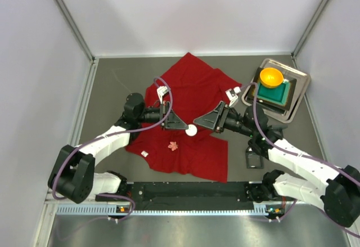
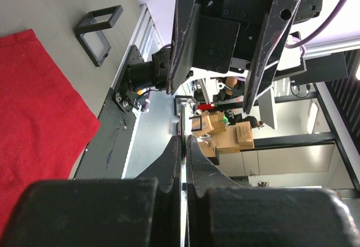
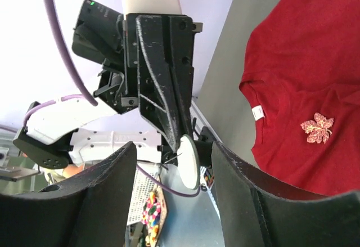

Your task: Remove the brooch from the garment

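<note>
The left gripper [image 1: 185,127] was pinched shut on a thin white disc [image 1: 192,130]. The right gripper [image 1: 198,122], jaws spread and empty, faced it just beside the disc. The brooch [image 1: 172,145] lay on the garment [image 1: 194,86], near both tips on their base-ward side, touching neither.

Orange bowl [image 1: 271,77] — teal box [image 1: 279,94] — metal tray [image 1: 301,81]
</note>
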Controlling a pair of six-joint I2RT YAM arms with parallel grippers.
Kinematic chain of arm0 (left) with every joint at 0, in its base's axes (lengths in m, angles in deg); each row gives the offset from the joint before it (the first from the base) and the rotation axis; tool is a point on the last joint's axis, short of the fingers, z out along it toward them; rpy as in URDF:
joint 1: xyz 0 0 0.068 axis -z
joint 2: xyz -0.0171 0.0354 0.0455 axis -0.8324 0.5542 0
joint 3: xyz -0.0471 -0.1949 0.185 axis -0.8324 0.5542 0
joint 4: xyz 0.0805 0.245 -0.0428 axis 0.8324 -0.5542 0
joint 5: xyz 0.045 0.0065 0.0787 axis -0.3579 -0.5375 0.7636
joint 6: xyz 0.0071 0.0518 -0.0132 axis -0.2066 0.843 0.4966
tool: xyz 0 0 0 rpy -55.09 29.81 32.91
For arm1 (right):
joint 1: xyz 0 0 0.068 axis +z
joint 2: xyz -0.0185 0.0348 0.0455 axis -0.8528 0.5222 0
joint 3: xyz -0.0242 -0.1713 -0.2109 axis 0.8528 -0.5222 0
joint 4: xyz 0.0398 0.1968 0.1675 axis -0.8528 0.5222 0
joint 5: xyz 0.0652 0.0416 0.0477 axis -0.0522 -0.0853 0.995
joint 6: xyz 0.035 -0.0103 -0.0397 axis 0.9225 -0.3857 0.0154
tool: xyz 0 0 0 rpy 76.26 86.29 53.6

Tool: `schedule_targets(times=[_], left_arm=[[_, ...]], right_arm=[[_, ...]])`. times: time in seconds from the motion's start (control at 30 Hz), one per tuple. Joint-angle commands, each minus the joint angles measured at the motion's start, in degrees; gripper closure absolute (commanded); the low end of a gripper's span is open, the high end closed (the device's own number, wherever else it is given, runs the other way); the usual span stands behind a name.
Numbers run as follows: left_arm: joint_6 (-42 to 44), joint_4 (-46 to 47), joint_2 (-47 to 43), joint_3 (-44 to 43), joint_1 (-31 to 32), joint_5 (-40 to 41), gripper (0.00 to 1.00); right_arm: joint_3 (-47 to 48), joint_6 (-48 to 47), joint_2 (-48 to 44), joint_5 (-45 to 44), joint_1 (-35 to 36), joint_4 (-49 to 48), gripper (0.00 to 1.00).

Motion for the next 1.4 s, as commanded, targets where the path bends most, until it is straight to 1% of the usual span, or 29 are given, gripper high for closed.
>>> schedule_targets(times=[0.0,0.1,0.2,0.23,0.4,0.43,0.7,0.9,1.0,1.07,1.1,1.23,1.3,1.37], left_arm=[[-2.03,5.03,0.36,-1.21,0.03,0.37,1.00],[-3.35,6.35,0.36,-1.21,0.12,0.46,1.00],[-3.62,6.35,0.27,-1.21,0.03,0.28,1.00],[-3.53,6.35,0.27,-1.12,0.12,0.28,1.00],[-3.44,6.62,0.88,-0.51,-0.14,0.37,1.00],[-3.70,6.79,1.06,-0.42,-0.14,0.28,1.00],[-4.93,8.55,2.03,-0.07,-0.23,-0.42,1.00],[-6.60,10.04,2.11,1.16,-0.67,-0.25,1.00],[-9.15,13.37,2.90,1.77,-0.76,-0.24,1.00],[-11.52,16.61,3.61,2.30,-0.67,-0.16,1.00],[-12.48,17.68,3.87,2.39,-0.67,-0.16,1.00],[-16.35,21.47,4.66,3.01,-0.67,-0.24,1.00],[-16.45,21.65,4.58,3.01,-0.67,-0.33,1.00],[-16.54,21.65,4.57,3.09,-0.67,-0.33,1.00]], right_arm=[[0.39,2.95,2.63,0.53,1.18,-3.27,0.44],[0.74,2.77,5.27,1.49,2.05,-4.68,0.44],[0.39,3.12,6.77,2.37,2.76,-7.67,0.49],[0.39,3.13,6.94,2.55,2.85,-7.76,0.52],[0.22,2.51,6.07,2.81,2.76,-7.23,0.55],[0.22,2.34,5.98,2.99,2.85,-6.88,0.57],[0.66,0.58,6.42,5.10,2.85,-6.70,0.59],[0.31,-1.35,5.10,4.48,3.46,-5.12,0.69],[0.39,-2.14,5.10,4.13,3.72,-4.77,0.75],[0.48,-2.50,5.36,4.04,3.90,-4.77,0.76],[0.48,-2.50,5.62,3.96,4.08,-4.86,0.79],[0.66,-3.11,6.59,3.69,4.60,-5.30,0.83],[0.48,-3.12,7.21,3.87,4.78,-5.73,0.87],[0.57,-3.46,7.21,3.61,4.96,-5.65,0.88]])
